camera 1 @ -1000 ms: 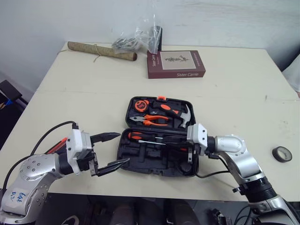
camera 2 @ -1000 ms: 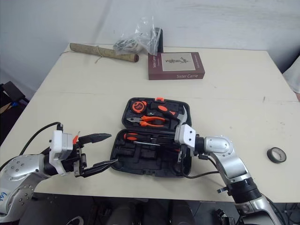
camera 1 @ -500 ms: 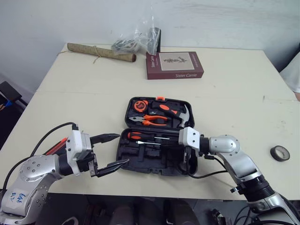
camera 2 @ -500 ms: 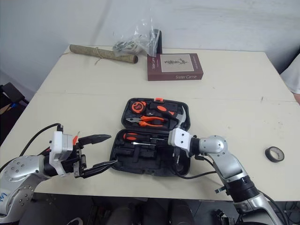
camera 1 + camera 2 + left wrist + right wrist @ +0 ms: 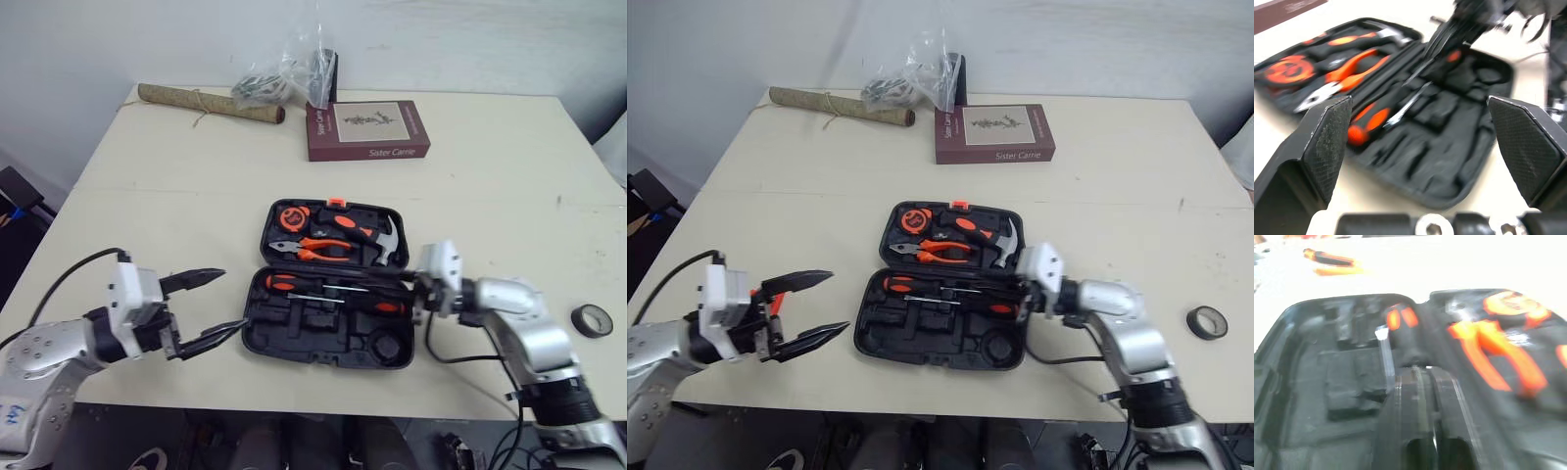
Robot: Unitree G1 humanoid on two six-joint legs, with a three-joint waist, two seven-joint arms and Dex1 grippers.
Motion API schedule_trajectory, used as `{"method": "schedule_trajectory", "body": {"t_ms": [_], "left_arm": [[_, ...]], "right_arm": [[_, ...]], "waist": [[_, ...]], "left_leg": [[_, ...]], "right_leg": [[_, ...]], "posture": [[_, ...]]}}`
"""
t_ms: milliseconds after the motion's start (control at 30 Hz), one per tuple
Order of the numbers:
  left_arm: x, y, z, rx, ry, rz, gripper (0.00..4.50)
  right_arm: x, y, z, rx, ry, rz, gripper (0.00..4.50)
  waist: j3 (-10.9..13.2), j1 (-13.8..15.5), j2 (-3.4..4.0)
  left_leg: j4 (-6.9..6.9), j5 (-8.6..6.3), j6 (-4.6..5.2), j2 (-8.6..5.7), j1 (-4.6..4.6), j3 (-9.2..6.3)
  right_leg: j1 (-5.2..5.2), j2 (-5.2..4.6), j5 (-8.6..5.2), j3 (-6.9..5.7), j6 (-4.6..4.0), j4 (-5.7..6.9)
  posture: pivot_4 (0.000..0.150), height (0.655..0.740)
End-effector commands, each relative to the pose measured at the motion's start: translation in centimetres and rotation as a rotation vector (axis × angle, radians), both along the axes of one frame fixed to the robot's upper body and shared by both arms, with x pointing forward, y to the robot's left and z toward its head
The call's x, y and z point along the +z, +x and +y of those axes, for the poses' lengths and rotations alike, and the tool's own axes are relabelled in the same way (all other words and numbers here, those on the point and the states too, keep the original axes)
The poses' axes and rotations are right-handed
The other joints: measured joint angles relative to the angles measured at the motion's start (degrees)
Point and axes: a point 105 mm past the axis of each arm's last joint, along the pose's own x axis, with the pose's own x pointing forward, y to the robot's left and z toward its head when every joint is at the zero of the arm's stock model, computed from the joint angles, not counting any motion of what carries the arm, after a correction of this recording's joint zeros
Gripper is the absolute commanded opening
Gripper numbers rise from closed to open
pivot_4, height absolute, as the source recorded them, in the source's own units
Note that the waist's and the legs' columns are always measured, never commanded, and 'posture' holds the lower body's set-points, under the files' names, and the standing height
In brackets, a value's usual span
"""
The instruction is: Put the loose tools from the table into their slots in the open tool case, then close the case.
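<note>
tool case sat open, mostly stocked | orange tool lay loose toward tabletop's front-left corner | left gripper spread, empty | right gripper looked pressed together | I figured: unfinished

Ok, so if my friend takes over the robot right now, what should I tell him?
Left gripper: open and empty, hovering just left of the case.
Right gripper: looks shut, at the case's right edge. I can't tell if it pinches anything.
Case: open. Pliers and hammer sit in the lid half and a screwdriver in the base half. Several slots are empty.
Left to do: an orange tool lies loose on the table. Slot it in, then close the case.
</note>
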Motion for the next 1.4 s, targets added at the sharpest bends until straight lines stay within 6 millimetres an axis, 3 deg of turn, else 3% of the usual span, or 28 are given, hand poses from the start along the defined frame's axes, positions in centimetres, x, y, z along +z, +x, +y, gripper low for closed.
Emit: {"method": "schedule_trajectory", "body": {"t_ms": [33, 133, 167, 200, 267, 367, 433, 533, 600, 767, 933, 1000, 1100, 1167, 1267, 1400], "left_arm": [[1.5, -0.2, 8.5, 0.322, 0.067, -0.046, 4.50], [1.8, -1.7, 14.3, 0.542, 0.095, -0.056, 4.50], [1.9, -2.1, 15.7, 0.592, 0.098, -0.057, 4.50], [1.9, -3.0, 18.3, 0.689, 0.104, -0.062, 4.50], [1.9, -4.8, 22.7, 0.858, 0.124, -0.070, 4.50], [1.6, -7.1, 26.8, 1.024, 0.129, -0.063, 4.50], [1.3, -8.5, 28.8, 1.103, 0.145, -0.045, 4.50], [1.0, -9.7, 30.2, 1.153, 0.176, -0.024, 4.50], [1.0, -9.7, 29.9, 1.130, 0.171, -0.028, 4.50], [0.9, -8.3, 26.7, 0.994, 0.153, -0.044, 4.50], [-0.2, -6.1, 19.9, 0.854, 0.046, 0.091, 4.50], [-0.3, -5.5, 18.2, 0.854, 0.029, 0.132, 4.50], [0.5, -4.4, 14.0, 0.785, -0.005, 0.124, 4.50], [-0.5, -4.0, 11.2, 0.774, 0.006, 0.192, 4.50], [-2.2, -3.7, 8.5, 0.807, -0.003, 0.290, 4.50], [-4.1, -3.2, 7.8, 0.894, -0.003, 0.392, 4.50]], "right_arm": [[3.4, -1.6, -8.0, -0.162, -0.062, -0.119, 2.12], [2.9, -2.8, -13.6, -0.290, -0.137, -0.145, 3.33], [2.8, -3.1, -14.9, -0.324, -0.151, -0.149, 3.82], [2.2, -3.6, -17.5, -0.409, -0.178, -0.132, 4.46], [0.9, -5.0, -21.5, -0.536, -0.231, -0.076, 4.46], [-0.7, -6.8, -25.8, -0.690, -0.259, -0.018, 4.46], [-1.5, -8.0, -27.8, -0.764, -0.284, 0.007, 4.46], [-2.3, -9.0, -29.2, -0.807, -0.299, 0.021, 4.46], [-2.4, -8.9, -28.8, -0.782, -0.276, 0.009, 4.46], [-0.6, -5.8, -24.6, -0.659, -0.036, -0.069, 4.46], [1.3, -3.3, -16.0, -0.324, 0.060, -0.145, 4.46], [1.6, -2.9, -13.7, -0.242, 0.090, -0.153, 4.46], [1.8, -2.6, -10.4, -0.123, 0.128, -0.164, 4.46], [1.9, -2.9, -8.3, -0.028, 0.145, -0.167, 4.46], [2.3, -3.6, -6.3, 0.091, 0.156, -0.178, 4.46], [3.1, -3.9, -5.5, 0.152, 0.170, -0.215, 4.46]], "waist": [[0.01, 0.02, 0.01], [0.03, 0.16, 0.01], [0.06, 0.19, -0.02], [0.07, 0.19, -0.04], [0.16, 0.22, -0.19], [0.30, 0.08, -0.41], [0.30, 0.03, -0.42], [0.31, -0.06, -0.40], [0.33, -0.08, -0.38], [0.40, -0.43, -0.24], [0.53, -0.47, 0.00], [0.54, -0.42, 0.02], [0.55, -0.01, 0.02], [0.55, 0.37, 0.01], [0.55, 0.51, 0.01], [0.55, 0.33, 0.01]], "left_leg": [[0.00, 0.01, 0.00, 0.00, 0.00, 0.00], [-0.06, -0.02, 0.04, -0.01, -0.02, 0.00], [-0.06, -0.04, 0.07, -0.01, -0.02, 0.00], [-0.06, -0.06, 0.10, -0.01, -0.02, 0.00], [-0.05, -0.09, 0.16, -0.03, -0.03, 0.02], [0.05, -0.22, 0.37, -0.12, 0.12, 0.20], [0.00, -0.24, 0.34, -0.11, 0.12, 0.22], [-0.04, -0.27, 0.29, -0.09, 0.11, 0.23], [-0.08, -0.28, 0.24, -0.09, 0.12, 0.24], [-0.16, -0.36, -0.07, -0.09, 0.13, 0.25], [-0.17, -0.25, 0.06, -0.08, 0.15, 0.25], [-0.17, -0.24, 0.07, -0.09, 0.12, 0.24], [-0.14, -0.19, 0.11, -0.10, 0.12, 0.23], [-0.09, -0.17, 0.13, -0.12, 0.12, 0.19], [-0.03, -0.16, 0.20, -0.23, 0.13, 0.16], [0.00, -0.12, 0.28, -0.29, 0.12, 0.16]], "right_leg": [[0.00, 0.00, 0.00, -0.02, 0.00, 0.02], [0.03, 0.03, 0.00, -0.09, 0.00, 0.04], [0.03, 0.03, 0.00, -0.11, 0.00, 0.02], [0.06, 0.04, 0.00, -0.14, 0.00, -0.02], [0.08, 0.04, 0.01, -0.14, 0.02, -0.06], [0.20, -0.07, 0.07, -0.01, 0.13, -0.26], [0.13, -0.09, 0.07, 0.02, 0.14, -0.28], [-0.03, -0.15, 0.07, 0.10, 0.13, -0.17], [-0.08, -0.17, 0.05, 0.12, 0.10, -0.15], [-0.13, -0.23, 0.03, 0.12, 0.06, -0.12], [-0.14, -0.24, 0.03, 0.15, 0.06, -0.01], [-0.15, -0.24, 0.03, 0.12, 0.06, -0.01], [-0.11, -0.24, 0.03, 0.15, 0.07, 0.00], [-0.08, -0.24, 0.04, 0.12, 0.07, 0.06], [0.00, -0.33, 0.05, 0.13, 0.10, 0.05], [0.03, -0.34, 0.07, 0.12, 0.13, 0.08]], "posture": [[0.150, 0.7400], [0.150, 0.7400], [0.150, 0.7400], [0.150, 0.7400], [0.150, 0.7400], [0.150, 0.7400], [0.150, 0.7400], [0.150, 0.7400], [0.150, 0.7400], [0.150, 0.7400], [0.150, 0.7400], [0.150, 0.7400], [0.150, 0.7400], [0.150, 0.7400], [0.150, 0.7400], [0.150, 0.7400]]}}
